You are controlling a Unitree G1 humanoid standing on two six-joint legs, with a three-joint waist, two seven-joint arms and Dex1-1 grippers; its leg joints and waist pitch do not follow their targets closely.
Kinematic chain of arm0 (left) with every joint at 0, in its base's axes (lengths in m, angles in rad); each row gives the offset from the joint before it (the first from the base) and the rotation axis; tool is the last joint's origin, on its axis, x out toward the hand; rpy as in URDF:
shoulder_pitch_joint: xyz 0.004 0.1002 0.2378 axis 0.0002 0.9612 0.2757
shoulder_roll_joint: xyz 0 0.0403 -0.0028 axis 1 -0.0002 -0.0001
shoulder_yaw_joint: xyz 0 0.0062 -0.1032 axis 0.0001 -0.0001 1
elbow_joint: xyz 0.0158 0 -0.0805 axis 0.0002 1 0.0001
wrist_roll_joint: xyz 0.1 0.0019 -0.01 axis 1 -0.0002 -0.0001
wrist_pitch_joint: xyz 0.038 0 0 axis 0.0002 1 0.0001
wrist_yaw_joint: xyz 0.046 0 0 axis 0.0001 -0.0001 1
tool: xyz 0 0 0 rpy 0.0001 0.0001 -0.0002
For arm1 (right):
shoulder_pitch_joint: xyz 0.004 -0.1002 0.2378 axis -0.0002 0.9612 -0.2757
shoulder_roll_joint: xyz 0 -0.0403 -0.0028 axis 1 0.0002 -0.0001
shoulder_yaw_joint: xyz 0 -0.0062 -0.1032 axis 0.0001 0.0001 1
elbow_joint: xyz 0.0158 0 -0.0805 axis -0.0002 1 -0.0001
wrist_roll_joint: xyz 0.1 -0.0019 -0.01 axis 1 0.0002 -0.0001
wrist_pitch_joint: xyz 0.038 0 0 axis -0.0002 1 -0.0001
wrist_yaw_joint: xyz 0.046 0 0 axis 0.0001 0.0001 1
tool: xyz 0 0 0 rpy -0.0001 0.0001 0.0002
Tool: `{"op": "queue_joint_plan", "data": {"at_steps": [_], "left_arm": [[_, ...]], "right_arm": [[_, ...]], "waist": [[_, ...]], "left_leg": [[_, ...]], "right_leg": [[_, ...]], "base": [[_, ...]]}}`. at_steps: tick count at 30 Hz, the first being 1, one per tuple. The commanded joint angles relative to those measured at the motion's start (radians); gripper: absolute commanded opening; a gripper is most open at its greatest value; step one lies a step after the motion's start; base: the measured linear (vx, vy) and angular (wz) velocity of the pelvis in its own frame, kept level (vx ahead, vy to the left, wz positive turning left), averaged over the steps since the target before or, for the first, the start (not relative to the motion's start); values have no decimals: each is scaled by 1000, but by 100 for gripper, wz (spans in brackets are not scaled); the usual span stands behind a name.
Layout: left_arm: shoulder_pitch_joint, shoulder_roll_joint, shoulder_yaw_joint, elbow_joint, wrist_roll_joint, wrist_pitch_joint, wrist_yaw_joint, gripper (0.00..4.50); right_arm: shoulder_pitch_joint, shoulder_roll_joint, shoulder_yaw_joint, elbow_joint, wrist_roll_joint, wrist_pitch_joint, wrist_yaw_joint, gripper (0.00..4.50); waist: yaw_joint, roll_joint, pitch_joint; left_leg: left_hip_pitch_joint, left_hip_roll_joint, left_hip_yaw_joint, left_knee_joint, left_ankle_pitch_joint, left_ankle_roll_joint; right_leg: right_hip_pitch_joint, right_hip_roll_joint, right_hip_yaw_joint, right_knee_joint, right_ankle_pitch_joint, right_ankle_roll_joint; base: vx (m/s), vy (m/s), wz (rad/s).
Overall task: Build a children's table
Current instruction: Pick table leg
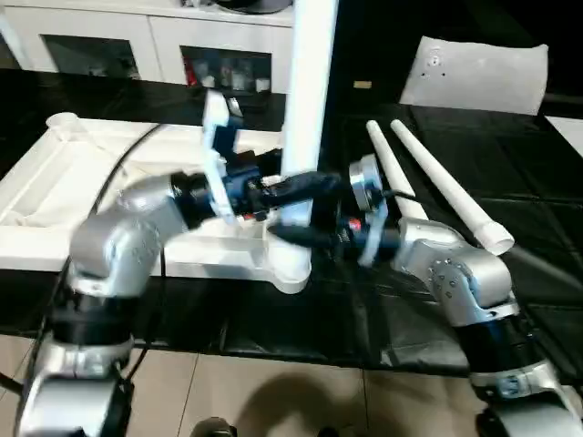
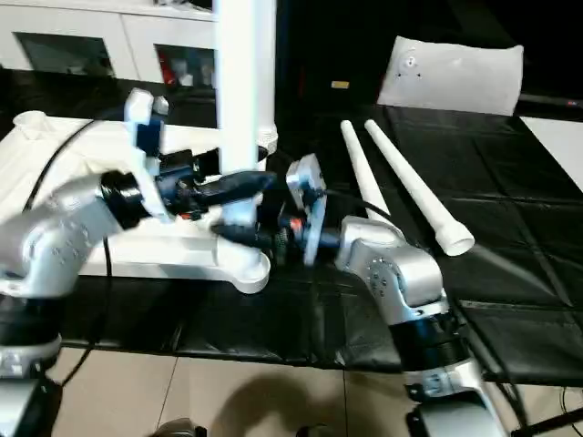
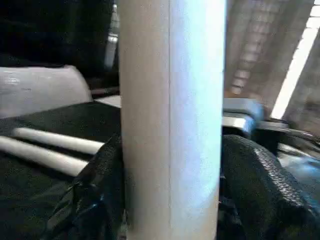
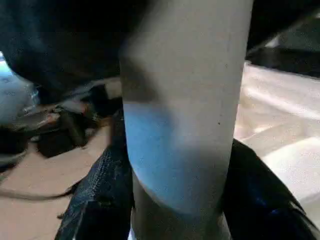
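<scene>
A white leg [image 1: 308,100] is held upright above the tabletop's [image 1: 55,196] near corner socket [image 1: 290,264]. The left gripper [image 1: 293,189] and right gripper [image 1: 301,232] are both squeezing it, probably snugly. Two spare legs [image 1: 437,187] are lying past the right gripper on the open black mat [image 1: 510,164].
</scene>
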Motion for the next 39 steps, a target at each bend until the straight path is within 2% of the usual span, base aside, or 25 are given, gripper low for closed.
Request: {"op": "queue_joint_plan", "data": {"at_steps": [1, 2, 3, 7, 9, 15, 26, 33, 35, 36, 37, 39], "left_arm": [[20, -44, 13, -50, 50, -22, 128, 296], [29, -66, 19, -63, 65, -34, 172, 296], [32, -84, 25, -73, 75, -42, 206, 266], [37, -144, 33, -103, 104, -73, 308, 253], [38, -162, 22, -112, 134, -83, 353, 219], [61, -220, 13, -139, 163, -90, 449, 188], [72, -240, -9, -151, 176, -83, 482, 184], [49, -239, 21, -131, 153, -52, 497, 184], [37, -237, 31, -118, 145, -46, 496, 184], [32, -237, 35, -113, 140, -41, 496, 184], [23, -234, 43, -104, 129, -30, 492, 184], [14, -228, 51, -95, 119, -20, 487, 184]], "right_arm": [[4, 12, -22, 12, -36, -34, -71, 195], [5, 18, -20, 13, -46, -41, -90, 195], [6, 22, -19, 14, -53, -48, -100, 195], [9, 38, -21, 17, -71, -62, -137, 195], [10, 44, -19, 24, -87, -74, -153, 195], [10, 55, -16, 33, -101, -94, -185, 195], [5, 58, -15, 46, -112, -110, -199, 195], [-7, 56, -20, 55, -131, -105, -223, 195], [-11, 58, -28, 57, -117, -91, -219, 195], [-12, 59, -33, 57, -108, -83, -216, 230], [-14, 58, -39, 53, -94, -70, -209, 230], [-16, 56, -45, 47, -78, -57, -198, 269]], "waist": [[-5, 5, -81], [-8, 3, -80], [-8, 2, -80], [-7, 2, -80], [-9, 0, -80], [-10, -1, -80], [-10, 0, -79], [-12, 2, -79], [-11, 3, -80], [-11, 3, -80], [-12, -1, -80], [-12, 0, -80]], "left_leg": [[4, 6, 18, -64, -120, -17], [-1, 8, 16, -65, -122, -21], [1, 6, 18, -63, -126, -17], [-1, 5, 17, -62, -129, -7], [-1, 5, 17, -62, -126, -4], [-2, 5, 17, -61, -136, 0], [-1, 5, 17, -61, -142, 6], [0, 4, 17, -61, -145, 2], [0, 3, 17, -61, -142, 3], [0, 4, 16, -61, -141, 3], [0, 3, 17, -61, -141, 4], [1, 2, 17, -60, -139, 4]], "right_leg": [[66, -64, 36, -69, -234, -135], [68, -64, 36, -67, -227, -136], [69, -65, 36, -72, -240, -132], [68, -63, 36, -74, -253, -120], [68, -63, 36, -73, -246, -116], [67, -63, 36, -75, -254, -113], [64, -61, 36, -76, -246, -116], [64, -60, 35, -75, -242, -121], [65, -61, 36, -75, -241, -120], [65, -61, 35, -75, -238, -121], [65, -60, 35, -76, -236, -120], [66, -60, 35, -73, -231, -124]], "base": [[0, 0, 0], [0, 0, 0], [0, 0, 0], [0, 0, 0], [0, 0, 0], [0, 0, 0], [0, 0, 0], [0, 0, 0], [0, 0, 0], [0, 0, 0], [0, 0, 0], [0, 0, 0]]}}
